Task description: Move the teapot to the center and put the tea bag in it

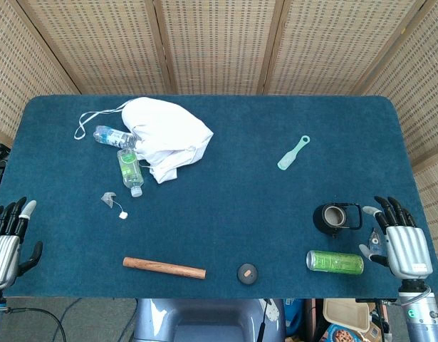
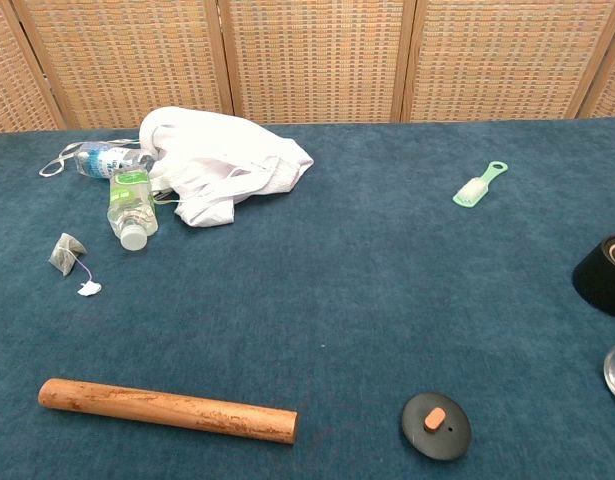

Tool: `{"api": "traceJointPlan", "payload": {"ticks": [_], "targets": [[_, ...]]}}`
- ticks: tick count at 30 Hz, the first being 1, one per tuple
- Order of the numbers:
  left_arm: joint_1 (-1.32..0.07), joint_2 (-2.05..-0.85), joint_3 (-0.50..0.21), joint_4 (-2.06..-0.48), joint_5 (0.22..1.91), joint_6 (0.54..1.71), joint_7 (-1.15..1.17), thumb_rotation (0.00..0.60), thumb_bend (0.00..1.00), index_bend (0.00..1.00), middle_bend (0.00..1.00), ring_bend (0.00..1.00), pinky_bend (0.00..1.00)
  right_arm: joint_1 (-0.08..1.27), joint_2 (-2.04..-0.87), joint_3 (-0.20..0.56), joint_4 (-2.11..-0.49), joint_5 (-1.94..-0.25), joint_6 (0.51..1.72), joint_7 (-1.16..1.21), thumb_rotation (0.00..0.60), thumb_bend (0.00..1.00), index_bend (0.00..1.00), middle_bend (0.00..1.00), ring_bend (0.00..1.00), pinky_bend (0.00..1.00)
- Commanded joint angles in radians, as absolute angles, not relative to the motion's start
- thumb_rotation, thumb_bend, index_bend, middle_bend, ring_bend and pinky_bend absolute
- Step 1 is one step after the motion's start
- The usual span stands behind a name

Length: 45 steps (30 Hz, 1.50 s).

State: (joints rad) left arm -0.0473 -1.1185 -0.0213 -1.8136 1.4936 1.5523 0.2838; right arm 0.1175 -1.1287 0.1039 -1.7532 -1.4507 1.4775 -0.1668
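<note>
**A:** So where was everything at this point? The small black round teapot (image 1: pixel 334 218) sat way over on the right side of the blue-carpeted bench (image 1: pixel 226 185), lid off, nowhere near the middle. Its flat black lid with the orange knob (image 1: pixel 247 273) lay by the near edge, well apart from it.

**B:** Yeah, and the little pyramid tea bag with its string and white tag (image 1: pixel 110 199) was on the far-left side, just near the green-labelled plastic bottle (image 1: pixel 130 168). Makes sense the lid was off, I reckon, since the bag has to drop in.

**A:** Hands? The right hand (image 1: pixel 398 241) hovered just right of the teapot's handle, fingers spread, holding nothing. Looked lined up for a grab, if you ask me.

**B:** The left hand (image 1: pixel 8 239) sat at the near-left edge, fingers apart too, empty. The green drink can (image 1: pixel 335 261) lying just near of the teapot could get bumped.

**A:** The wooden rolling rod (image 1: pixel 164 268) was clear of the centre, at least.
</note>
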Motion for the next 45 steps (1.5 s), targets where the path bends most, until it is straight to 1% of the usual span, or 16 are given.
{"api": "traceJointPlan", "payload": {"ticks": [1, 14, 18, 25, 32, 39, 45], "targets": [[-0.047, -1.118, -0.022, -1.813, 1.493, 1.552, 0.283, 0.6, 0.46, 0.04, 0.0, 0.0, 0.0, 0.119, -1.129, 0.104, -1.754, -1.45, 1.475, -0.167, 0.6, 0.23, 0.29, 0.2, 0.11, 0.22], [-0.047, -1.104, -0.025, -1.817, 1.472, 1.534, 0.279, 0.6, 0.46, 0.04, 0.0, 0.01, 0.0, 0.121, -1.126, 0.103, -1.756, -1.453, 1.469, -0.162, 0.6, 0.23, 0.29, 0.21, 0.11, 0.22], [-0.05, -1.101, -0.025, -1.818, 1.477, 1.53, 0.276, 0.6, 0.46, 0.04, 0.0, 0.01, 0.0, 0.121, -1.12, 0.101, -1.756, -1.449, 1.464, -0.159, 0.6, 0.23, 0.25, 0.22, 0.11, 0.22], [-0.059, -1.089, -0.03, -1.826, 1.478, 1.518, 0.28, 0.6, 0.46, 0.04, 0.0, 0.01, 0.0, 0.132, -1.105, 0.105, -1.757, -1.437, 1.439, -0.158, 0.6, 0.23, 0.24, 0.22, 0.11, 0.22], [-0.071, -1.071, -0.036, -1.845, 1.478, 1.503, 0.29, 0.6, 0.46, 0.04, 0.0, 0.01, 0.0, 0.162, -1.074, 0.107, -1.757, -1.415, 1.371, -0.151, 0.6, 0.22, 0.22, 0.22, 0.11, 0.22], [-0.08, -1.062, -0.043, -1.86, 1.485, 1.502, 0.305, 0.6, 0.46, 0.04, 0.0, 0.01, 0.0, 0.193, -1.041, 0.104, -1.748, -1.367, 1.281, -0.142, 0.6, 0.18, 0.22, 0.23, 0.11, 0.22], [-0.087, -1.056, -0.046, -1.873, 1.491, 1.498, 0.318, 0.6, 0.46, 0.04, 0.0, 0.01, 0.0, 0.214, -1.017, 0.097, -1.744, -1.322, 1.213, -0.15, 0.6, 0.16, 0.25, 0.26, 0.11, 0.22]]}}
